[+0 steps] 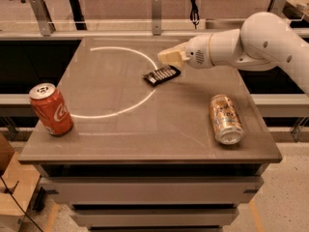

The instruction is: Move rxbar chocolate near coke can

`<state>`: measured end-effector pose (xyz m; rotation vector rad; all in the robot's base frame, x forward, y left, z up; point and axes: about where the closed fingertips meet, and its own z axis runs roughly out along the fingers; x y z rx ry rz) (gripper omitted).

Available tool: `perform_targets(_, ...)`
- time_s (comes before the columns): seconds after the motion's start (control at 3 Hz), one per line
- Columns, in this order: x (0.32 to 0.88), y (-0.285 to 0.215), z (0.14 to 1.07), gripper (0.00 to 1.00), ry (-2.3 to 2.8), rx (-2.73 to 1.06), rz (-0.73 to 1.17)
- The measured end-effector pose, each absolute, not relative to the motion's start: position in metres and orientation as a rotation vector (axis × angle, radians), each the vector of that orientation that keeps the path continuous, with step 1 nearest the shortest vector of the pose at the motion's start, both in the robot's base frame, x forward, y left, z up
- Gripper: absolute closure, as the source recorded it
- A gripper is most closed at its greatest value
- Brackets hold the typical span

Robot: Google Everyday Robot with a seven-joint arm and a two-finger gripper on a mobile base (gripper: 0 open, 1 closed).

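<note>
Gripper (169, 57) hangs just behind the rxbar chocolate (161, 75), over its far-right end. We can't tell whether it's open or closed, but it isn't carrying anything: the bar lies flat on the table (145, 139), mid-rear, beside the white arc (120, 111). Coke can (50, 109) stands upright at the front-left corner, well apart from the bar. A tan patterned can (225, 119) lies on its side at right, off the likely path. We read this as pre-grasp, transport not started. Next move calls for: descend onto the bar, grip across its narrow width, lift, carry left-forward, and set it down just beside the coke can without tipping it.
</note>
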<state>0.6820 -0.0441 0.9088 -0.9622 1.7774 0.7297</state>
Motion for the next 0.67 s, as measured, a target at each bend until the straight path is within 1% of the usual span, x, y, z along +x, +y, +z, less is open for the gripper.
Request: perform_targets(0.67,0.6828,-0.0328,0.8883,0.13,1.771,-0.946,0.788)
